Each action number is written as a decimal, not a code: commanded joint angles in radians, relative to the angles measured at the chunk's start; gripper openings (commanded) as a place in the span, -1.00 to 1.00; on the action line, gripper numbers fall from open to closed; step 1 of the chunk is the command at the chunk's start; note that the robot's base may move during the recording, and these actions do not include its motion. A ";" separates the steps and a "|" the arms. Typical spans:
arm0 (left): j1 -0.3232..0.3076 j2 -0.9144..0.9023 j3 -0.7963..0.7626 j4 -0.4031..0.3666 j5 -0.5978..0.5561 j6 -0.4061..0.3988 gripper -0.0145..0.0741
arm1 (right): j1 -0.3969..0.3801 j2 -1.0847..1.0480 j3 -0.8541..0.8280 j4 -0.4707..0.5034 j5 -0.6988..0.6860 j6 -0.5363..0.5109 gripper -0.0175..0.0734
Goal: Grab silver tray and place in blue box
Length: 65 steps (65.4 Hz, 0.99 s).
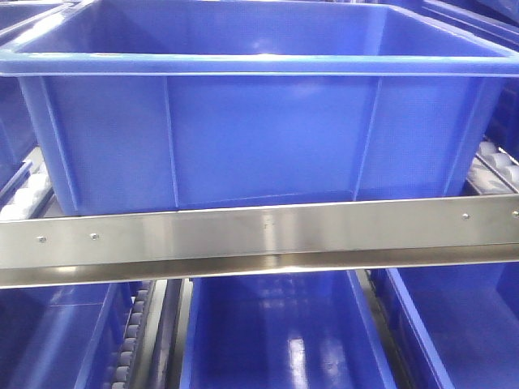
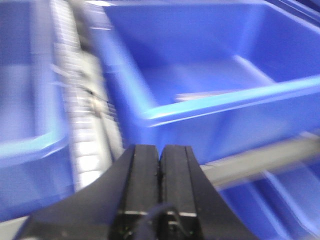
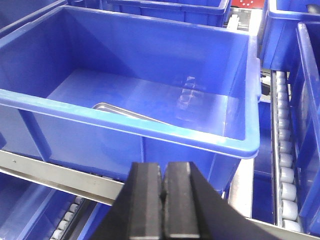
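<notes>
Both grippers, left gripper and right gripper, closed empty; silver tray lies inside blue box, steel rail fronting it.

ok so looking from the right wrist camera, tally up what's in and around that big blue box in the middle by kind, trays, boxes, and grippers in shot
Silver tray, lying inside the box: 1
Blue box in the middle: 1
Right gripper, jaws together, holding nothing: 1
Total: 3
</notes>
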<state>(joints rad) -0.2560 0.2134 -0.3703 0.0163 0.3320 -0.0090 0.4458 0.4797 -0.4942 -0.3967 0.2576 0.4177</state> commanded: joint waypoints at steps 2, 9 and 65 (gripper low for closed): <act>0.086 -0.097 0.088 -0.050 -0.171 0.040 -0.91 | -0.001 0.001 -0.028 -0.023 -0.086 -0.010 -0.49; 0.158 -0.201 0.248 -0.079 -0.284 0.040 -0.91 | -0.001 0.001 -0.028 -0.023 -0.086 -0.010 -0.49; 0.248 -0.241 0.397 -0.113 -0.377 0.040 -0.91 | -0.001 0.001 -0.026 -0.023 -0.086 -0.010 -0.49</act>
<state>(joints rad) -0.0093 -0.0103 0.0302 -0.0874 0.0502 0.0297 0.4458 0.4792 -0.4904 -0.3982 0.2576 0.4177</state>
